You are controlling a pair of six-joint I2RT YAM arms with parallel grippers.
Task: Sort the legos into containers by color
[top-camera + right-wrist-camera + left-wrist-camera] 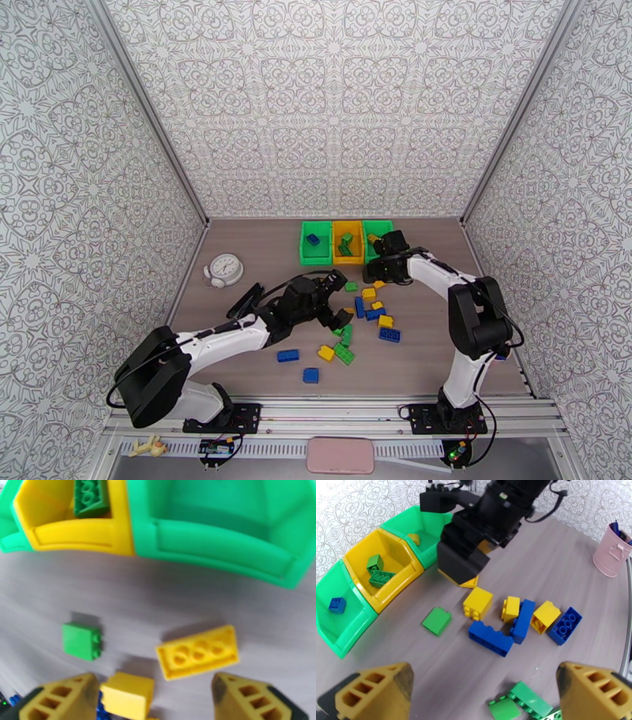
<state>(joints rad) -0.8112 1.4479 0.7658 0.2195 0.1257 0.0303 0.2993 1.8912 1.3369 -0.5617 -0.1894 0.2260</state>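
Observation:
Three bins stand in a row at the back: a green bin (314, 241) holding a blue brick (336, 604), a yellow bin (347, 241) holding green bricks (377, 571), and a green bin (376, 235) holding a yellow brick (414, 538). Loose legos lie mid-table, blue, yellow and green. My left gripper (338, 298) (482, 701) hovers open over them, with green bricks (521, 703) between its fingers. My right gripper (374, 273) (156, 705) is open just before the bins, above a flat yellow brick (198, 652), a yellow block (127, 695) and a green brick (81, 640).
A white round clock (224, 269) sits at the table's left. A pink cup (612, 551) stands to the right of the pile. Two blue bricks (288, 355) lie apart near the front edge. Patterned walls close in three sides.

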